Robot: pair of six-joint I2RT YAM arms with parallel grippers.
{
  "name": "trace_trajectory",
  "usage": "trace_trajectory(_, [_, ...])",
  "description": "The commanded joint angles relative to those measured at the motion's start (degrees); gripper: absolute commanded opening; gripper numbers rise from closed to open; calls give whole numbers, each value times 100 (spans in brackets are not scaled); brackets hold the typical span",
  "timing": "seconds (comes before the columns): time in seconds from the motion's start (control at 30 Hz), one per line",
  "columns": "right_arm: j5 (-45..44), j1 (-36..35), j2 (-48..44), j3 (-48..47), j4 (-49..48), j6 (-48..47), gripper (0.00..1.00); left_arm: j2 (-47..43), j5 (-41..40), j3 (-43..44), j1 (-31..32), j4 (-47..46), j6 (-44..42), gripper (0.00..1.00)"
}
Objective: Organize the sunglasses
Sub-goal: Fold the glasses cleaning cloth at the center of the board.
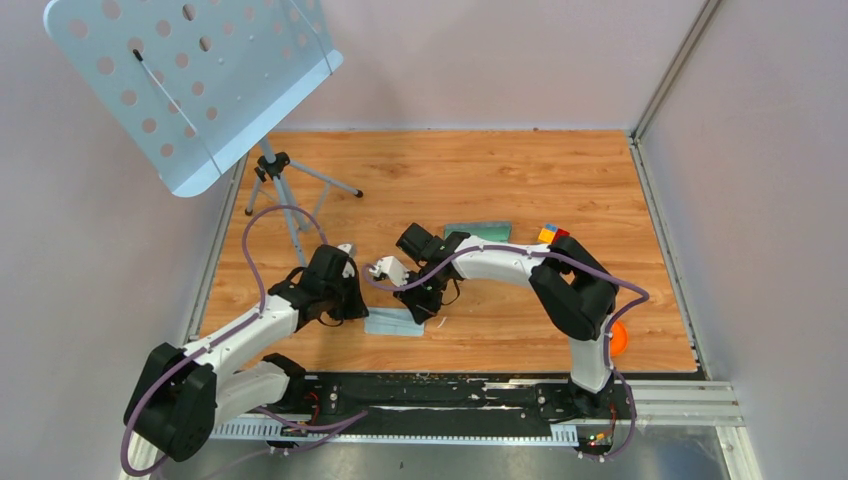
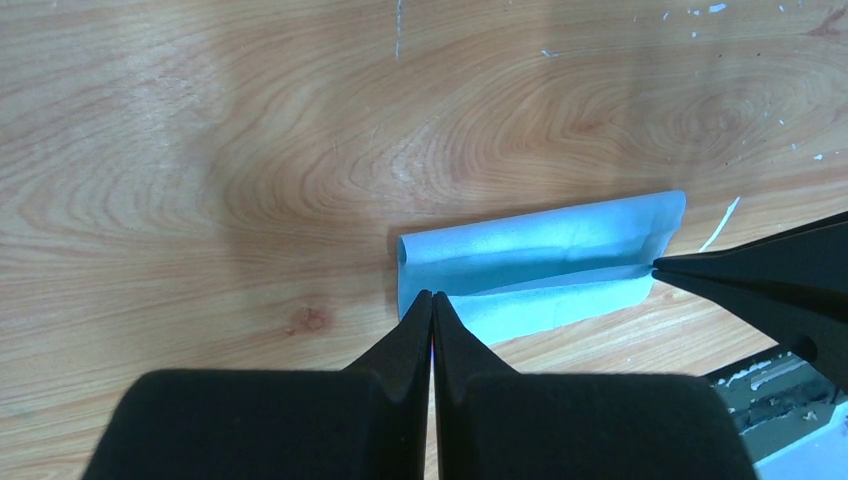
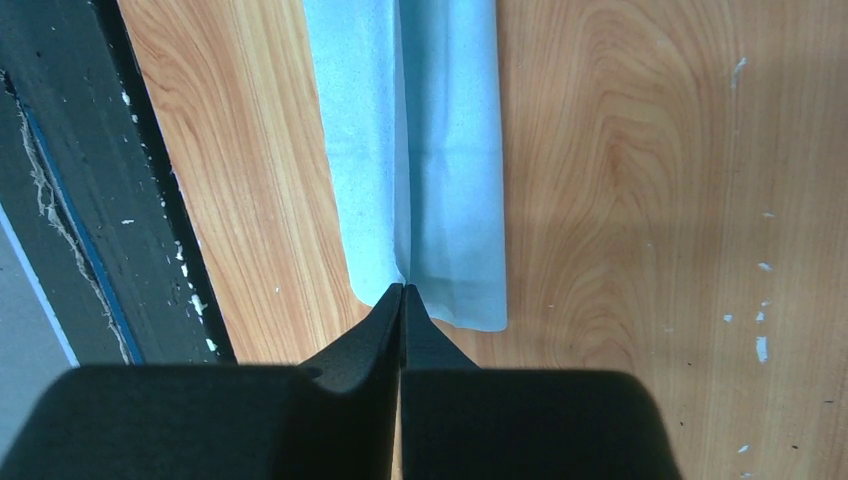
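At the near middle of the table (image 1: 560,190), from above: a folded pale blue cloth (image 1: 394,322) just beyond the black base rail (image 1: 450,388), with the left arm (image 1: 250,328) at its left end and the right arm (image 1: 500,262) curled over its right end. Could not make out the sunglasses in any view; possibly hidden under the right arm. Farther back, an open glasses case (image 1: 478,231), well apart from the cloth.

Through the left wrist: left gripper (image 2: 432,298) pressed fully closed, seemingly nipping the cloth's left end by the crease. Right gripper (image 2: 660,266) tip-on at the other end.

Through the right wrist: likewise clamped tight, apparently on the cloth's edge at the fold line.

Called for moving both ends together, low and level, with the cloth lightly taut for a straight crease.

Had little room nearward, with the rail just beside the cloth. Found bare wood open on the far side.
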State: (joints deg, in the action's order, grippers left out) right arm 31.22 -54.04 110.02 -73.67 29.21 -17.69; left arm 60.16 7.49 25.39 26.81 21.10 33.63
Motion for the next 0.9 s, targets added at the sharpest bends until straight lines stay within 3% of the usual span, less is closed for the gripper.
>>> trace_trajectory(0.0, [-171, -93, -120, -162, 273, -119, 0, -25, 64, -86, 17, -88, -29, 0])
trace_trajectory(0.37, [-413, -97, -200, -372, 409, -284, 0, -25, 194, -104, 17, -123, -31, 0])
trace_trajectory(0.87, [-109, -98, -106, -287, 466, -261, 0, 41, 403, -79, 35, -94, -23, 3])
